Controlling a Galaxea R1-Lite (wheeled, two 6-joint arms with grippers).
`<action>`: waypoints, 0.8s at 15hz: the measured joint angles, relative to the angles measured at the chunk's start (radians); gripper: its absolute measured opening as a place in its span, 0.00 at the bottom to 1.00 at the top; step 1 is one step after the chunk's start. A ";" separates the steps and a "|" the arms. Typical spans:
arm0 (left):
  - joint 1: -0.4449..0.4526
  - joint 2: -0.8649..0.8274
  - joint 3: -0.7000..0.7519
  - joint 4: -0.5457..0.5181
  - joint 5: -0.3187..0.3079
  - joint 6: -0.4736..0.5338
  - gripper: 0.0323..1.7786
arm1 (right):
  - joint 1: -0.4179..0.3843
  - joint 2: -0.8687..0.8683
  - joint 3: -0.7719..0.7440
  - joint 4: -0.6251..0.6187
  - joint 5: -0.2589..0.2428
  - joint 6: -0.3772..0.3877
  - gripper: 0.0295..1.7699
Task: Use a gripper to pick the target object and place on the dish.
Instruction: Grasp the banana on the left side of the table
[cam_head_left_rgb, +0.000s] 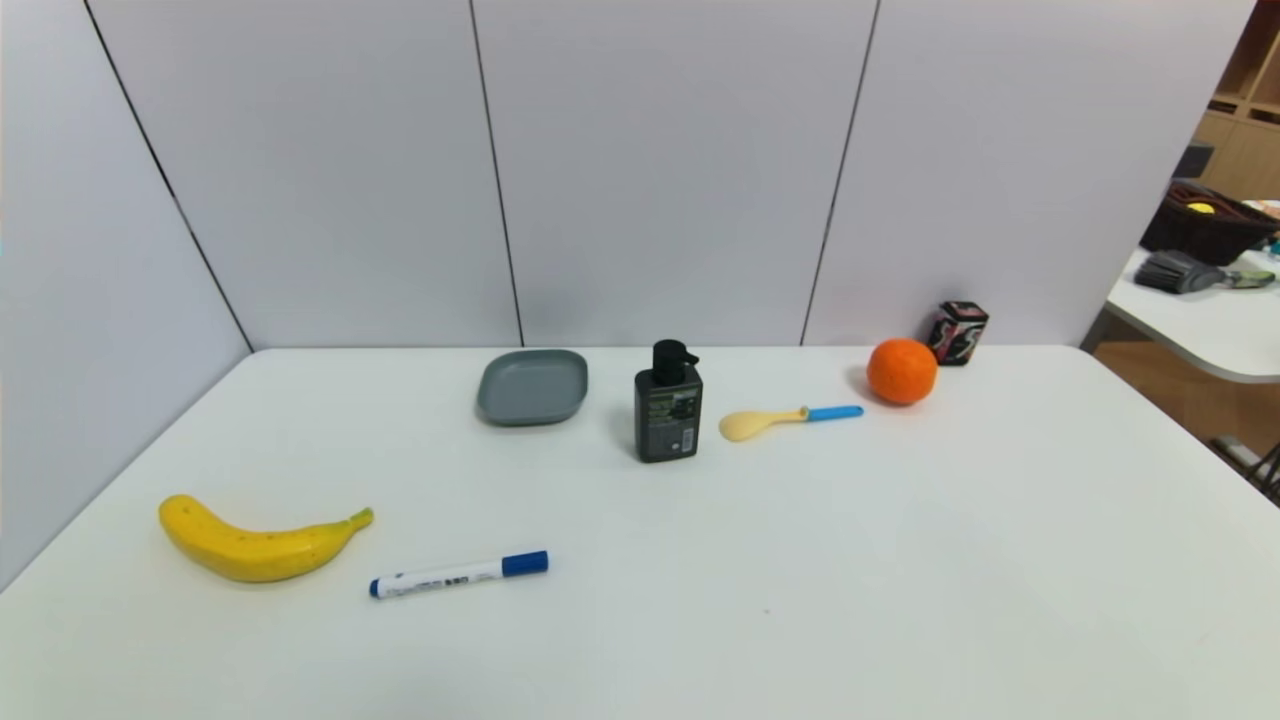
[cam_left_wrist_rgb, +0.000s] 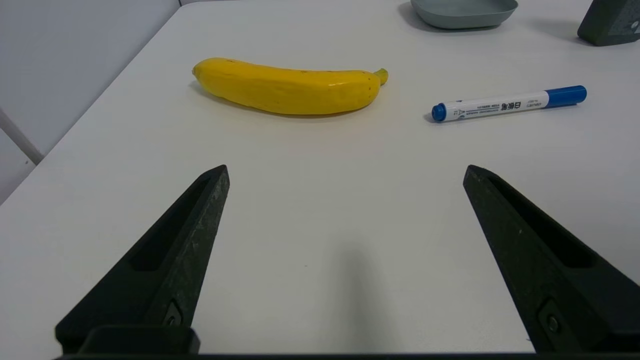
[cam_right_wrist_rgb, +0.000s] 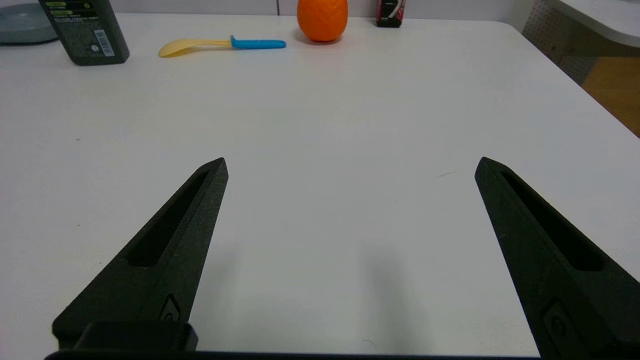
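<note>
The target object, a curved yellow banana (cam_head_left_rgb: 255, 542) (cam_left_wrist_rgb: 287, 86), lies on the white table at the near left, its greenish stem pointing right. The grey-blue dish (cam_head_left_rgb: 532, 386) (cam_left_wrist_rgb: 464, 12) (cam_right_wrist_rgb: 22, 27) sits farther back, left of centre, with nothing on it. My left gripper (cam_left_wrist_rgb: 346, 170) hangs open low over the table, short of the banana, nothing between its fingers. My right gripper (cam_right_wrist_rgb: 351, 162) is also open over bare table on the right side. Neither arm shows in the head view.
A blue-capped white marker (cam_head_left_rgb: 458, 575) (cam_left_wrist_rgb: 507, 103) lies just right of the banana. A black pump bottle (cam_head_left_rgb: 668, 404) (cam_right_wrist_rgb: 85, 31) stands right of the dish, then a yellow spoon with blue handle (cam_head_left_rgb: 788, 420) (cam_right_wrist_rgb: 220, 45), an orange (cam_head_left_rgb: 901, 371) (cam_right_wrist_rgb: 322, 19) and a small dark box (cam_head_left_rgb: 958, 333).
</note>
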 joint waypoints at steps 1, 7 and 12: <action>0.000 0.000 0.000 0.000 0.000 0.000 0.95 | 0.000 0.000 0.000 0.000 0.000 0.000 0.97; 0.000 0.000 0.000 0.000 0.000 0.000 0.95 | -0.001 0.000 0.000 0.000 0.000 0.000 0.97; 0.000 0.001 0.000 0.000 0.000 0.001 0.95 | 0.000 0.000 0.000 0.000 0.000 -0.001 0.97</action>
